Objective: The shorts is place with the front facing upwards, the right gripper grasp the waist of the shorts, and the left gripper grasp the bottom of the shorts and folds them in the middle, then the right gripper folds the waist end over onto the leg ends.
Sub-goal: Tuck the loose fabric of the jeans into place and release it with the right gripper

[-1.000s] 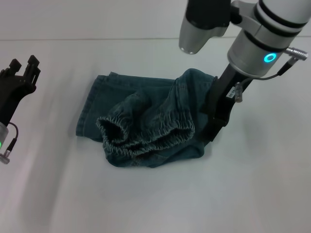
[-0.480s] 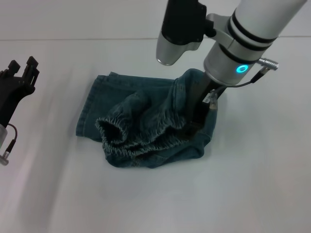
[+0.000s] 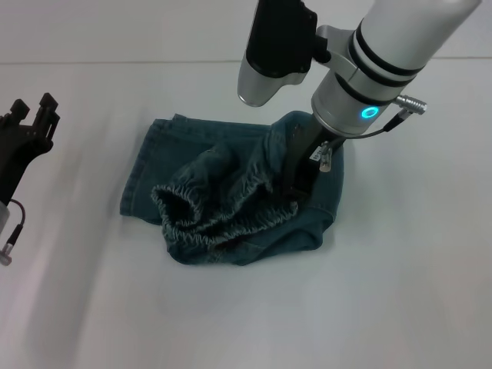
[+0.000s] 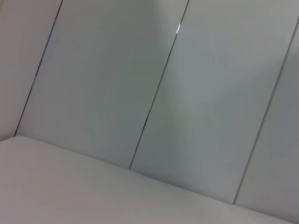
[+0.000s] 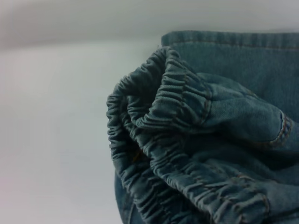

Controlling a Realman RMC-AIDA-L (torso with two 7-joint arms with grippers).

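The blue-green denim shorts (image 3: 223,157) lie bunched on the white table (image 3: 400,269). Their gathered elastic waist (image 3: 231,223) is heaped toward the near side, and the flat leg ends (image 3: 135,175) lie at the left. My right gripper (image 3: 297,191) comes down onto the right part of the shorts, just behind the waistband, with its tip sunk in the cloth. The right wrist view shows the ruffled waist (image 5: 159,126) close up, with flat denim (image 5: 243,65) behind it. My left gripper (image 3: 32,123) hangs open at the far left, well away from the shorts.
The table's far edge (image 3: 115,61) runs across the back. The left wrist view shows only a pale panelled wall (image 4: 154,93) and a strip of table.
My right arm has moved left, from beside the shorts' right edge onto the cloth behind the waistband. The fabric there has bunched slightly. The left arm has stayed still.
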